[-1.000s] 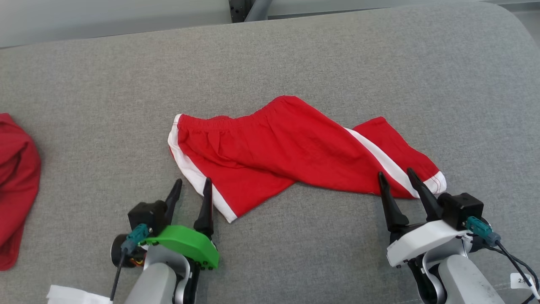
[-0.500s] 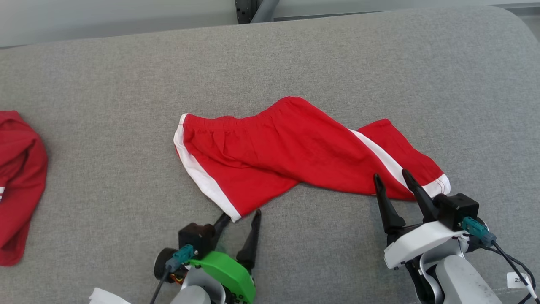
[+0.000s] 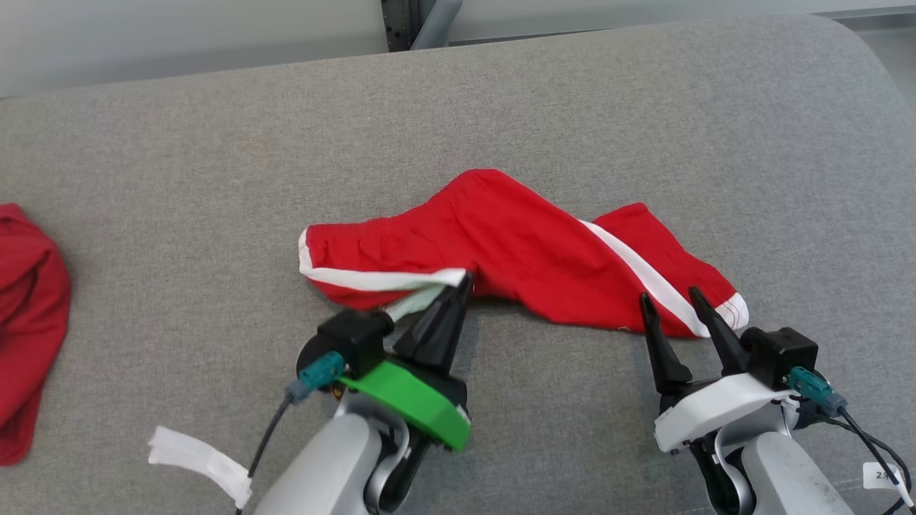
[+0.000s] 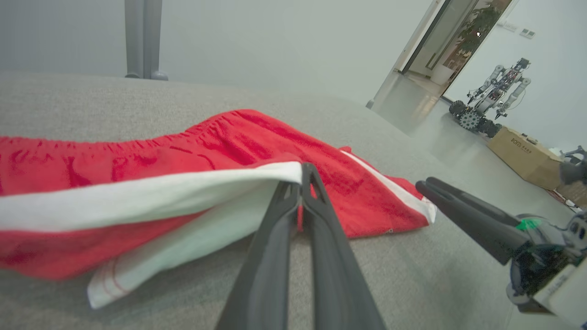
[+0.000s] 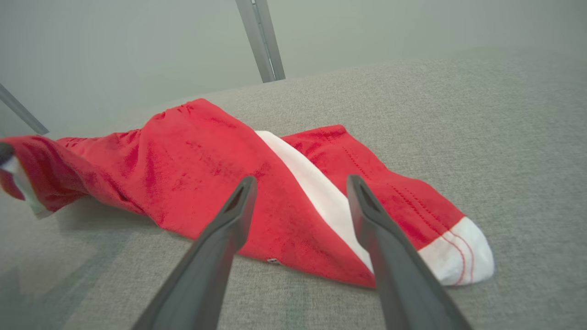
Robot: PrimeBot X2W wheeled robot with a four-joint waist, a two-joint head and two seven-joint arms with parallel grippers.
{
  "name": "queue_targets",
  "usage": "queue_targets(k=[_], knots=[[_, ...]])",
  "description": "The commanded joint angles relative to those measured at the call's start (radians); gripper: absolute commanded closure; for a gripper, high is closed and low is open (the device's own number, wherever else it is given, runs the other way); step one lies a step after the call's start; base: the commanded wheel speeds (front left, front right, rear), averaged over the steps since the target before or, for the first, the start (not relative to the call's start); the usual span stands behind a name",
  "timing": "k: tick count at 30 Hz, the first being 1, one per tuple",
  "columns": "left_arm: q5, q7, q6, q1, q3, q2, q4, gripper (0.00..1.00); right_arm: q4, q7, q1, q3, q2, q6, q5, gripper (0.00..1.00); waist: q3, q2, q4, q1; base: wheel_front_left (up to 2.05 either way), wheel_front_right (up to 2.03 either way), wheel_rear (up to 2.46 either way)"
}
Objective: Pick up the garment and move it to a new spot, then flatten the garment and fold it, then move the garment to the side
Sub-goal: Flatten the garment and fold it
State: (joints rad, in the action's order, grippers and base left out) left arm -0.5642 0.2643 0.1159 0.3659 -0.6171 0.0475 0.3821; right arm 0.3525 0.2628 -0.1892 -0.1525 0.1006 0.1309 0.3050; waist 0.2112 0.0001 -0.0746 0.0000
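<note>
a grey fabric-covered surface (image 3: pixel 215 179) spreads under both arms. nearest, the left gripper (image 3: pixel 464 283) has its two dark fingers pressed together on a white-striped edge of the garment (image 3: pixel 515 243), red shorts with white side bands. the pinched edge is raised off the surface at the fingertips, and the cloth just left of them is doubled over, so a white band runs from the tips toward this gripper's left. in the left wrist view a loose white-hemmed flap hangs below and left of the closed fingers. the right gripper (image 3: pixel 668 295), well apart to the left gripper's right, holds its fingers spread and grips nothing. its tips sit at the near edge of the garment's leg, whose white cuff lies just right of the right finger. whether the tips touch the cloth i cannot tell. beyond both grippers the rest of the garment lies rumpled on the surface, its gathered waistband on the far side. far to the left gripper's left lies another red cloth (image 3: pixel 28 307), apart from the garment. past the surface's far edge stand a pale wall (image 3: pixel 179 36) and a metal post (image 3: pixel 392 25).
</note>
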Motion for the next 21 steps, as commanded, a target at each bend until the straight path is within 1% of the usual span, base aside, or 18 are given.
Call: queue_targets(k=[1, 4, 6, 9, 12, 14, 15, 16, 17, 19, 21], knots=[[-0.015, 0.000, 0.005, 0.021, 0.005, 0.005, -0.013, 1.00, 0.000, 0.003, 0.000, 0.002, -0.002, 0.000, 0.000, 0.00, -0.002, -0.0001, 0.000, 0.0000, 0.00, 0.00, 0.00], [-0.104, 0.000, 0.007, 0.079, 0.030, 0.005, -0.088, 1.00, 0.001, 0.003, 0.005, 0.006, -0.007, 0.000, -0.001, 0.00, -0.006, -0.0001, -0.002, 0.0000, 0.00, 0.00, 0.00], [-0.159, 0.000, 0.000, 0.126, 0.033, 0.005, -0.089, 1.00, 0.002, 0.003, 0.003, 0.005, -0.009, 0.000, -0.002, 0.00, -0.003, -0.0001, -0.006, 0.0000, 0.00, 0.00, 0.00], [-0.149, 0.000, -0.031, 0.225, 0.012, 0.005, -0.013, 1.00, 0.000, 0.003, -0.018, -0.010, -0.014, 0.000, 0.002, 0.00, 0.013, -0.0001, -0.027, 0.0000, 0.00, 0.00, 0.00], [-0.177, 0.000, -0.067, 0.308, -0.002, 0.005, 0.081, 1.00, -0.006, 0.003, -0.039, -0.026, -0.019, 0.000, 0.011, 0.00, 0.044, -0.0001, -0.062, 0.0000, 0.00, 0.00, 0.00], [-0.186, 0.000, -0.081, 0.359, -0.030, 0.003, 0.143, 1.00, -0.009, 0.003, -0.048, -0.032, -0.023, 0.000, 0.013, 0.00, 0.065, -0.0001, -0.086, 0.0000, 0.00, 0.00, 0.00], [-0.205, 0.000, -0.091, 0.370, -0.045, 0.005, 0.181, 0.68, -0.009, 0.003, -0.051, -0.033, -0.025, 0.000, 0.014, 0.00, 0.073, -0.0001, -0.097, 0.0000, 0.00, 0.00, 0.00], [-0.218, 0.000, -0.101, 0.383, -0.055, 0.006, 0.216, 0.02, -0.009, 0.003, -0.056, -0.035, -0.028, 0.000, 0.017, 0.00, 0.081, -0.0001, -0.109, 0.0000, 0.00, 0.00, 0.00], [-0.224, 0.000, -0.115, 0.399, -0.061, 0.006, 0.251, 0.00, -0.009, 0.003, -0.062, -0.036, -0.031, 0.000, 0.019, 0.00, 0.086, -0.0001, -0.120, 0.0000, 0.00, 0.00, 0.00], [-0.199, 0.000, -0.136, 0.421, -0.078, 0.005, 0.311, 0.00, -0.009, 0.003, -0.070, -0.037, -0.034, 0.000, 0.024, 0.00, 0.093, -0.0001, -0.137, 0.0000, 0.00, 0.00, 0.00], [-0.192, 0.000, -0.152, 0.410, -0.073, 0.005, 0.353, 0.00, -0.012, 0.003, -0.062, -0.027, -0.035, 0.000, 0.022, 0.00, 0.092, -0.0001, -0.141, 0.0000, 0.00, 0.00, 0.00]])
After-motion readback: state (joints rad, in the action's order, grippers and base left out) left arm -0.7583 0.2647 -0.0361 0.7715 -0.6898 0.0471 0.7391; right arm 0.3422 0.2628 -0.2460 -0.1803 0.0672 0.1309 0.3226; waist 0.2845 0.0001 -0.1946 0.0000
